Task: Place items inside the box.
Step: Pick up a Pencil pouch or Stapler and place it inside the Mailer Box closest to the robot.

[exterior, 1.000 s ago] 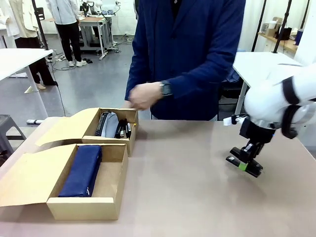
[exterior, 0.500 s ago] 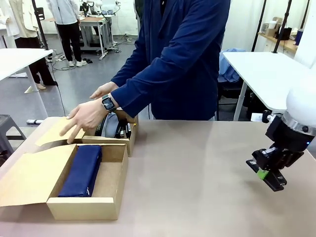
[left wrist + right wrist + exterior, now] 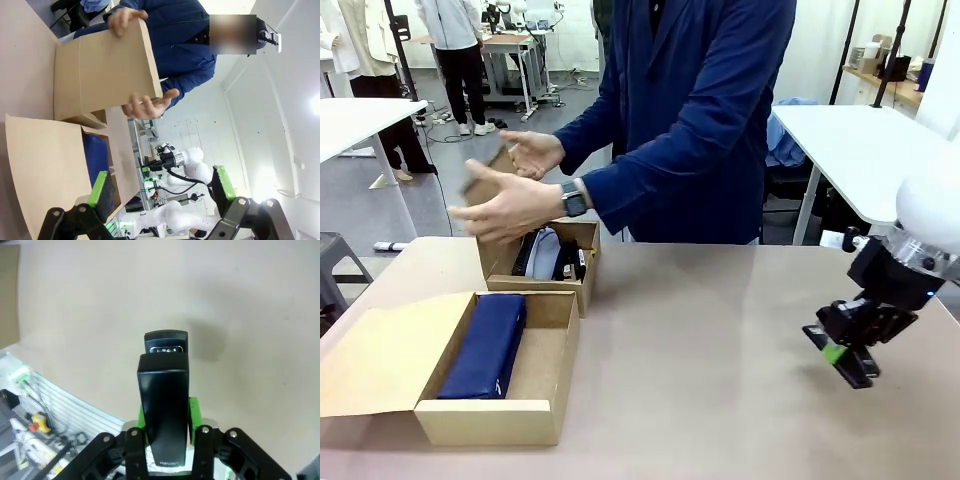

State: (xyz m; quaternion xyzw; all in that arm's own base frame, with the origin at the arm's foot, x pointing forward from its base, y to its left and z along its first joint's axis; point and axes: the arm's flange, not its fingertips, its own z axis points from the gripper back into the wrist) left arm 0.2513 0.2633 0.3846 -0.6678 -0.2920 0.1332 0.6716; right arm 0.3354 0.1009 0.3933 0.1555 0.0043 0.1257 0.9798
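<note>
Stapler [image 3: 162, 390], black, is clamped between the green pads of the right tool [image 3: 842, 357]. Its long axis runs crosswise to the fingers, and its ends stick out to either side of them. The jaws are partly closed, clenched on the stapler's two sides. Tool and stapler hang tilted just above the worktop, not touching it, well apart from the near box [image 3: 490, 420] on its right side.

Inside the near box lies the navy pouch [image 3: 485, 345]. Its long axis runs from the box's front wall to its back wall, leaning slightly right at the far end. It sits against the left side of the box, with bare cardboard floor to its right. The box's lid lies opened flat to the left.

Just behind the near box, at its far right corner, stands the far box [image 3: 535, 292], with dark stationery [image 3: 560, 260] packed lengthwise inside. Above it, the person's two hands [image 3: 515, 205] grip its raised flap [image 3: 107, 70].

The left tool [image 3: 161, 172] is released, its jaws wide apart with nothing between them. It faces the near box from that box's lid side.
</note>
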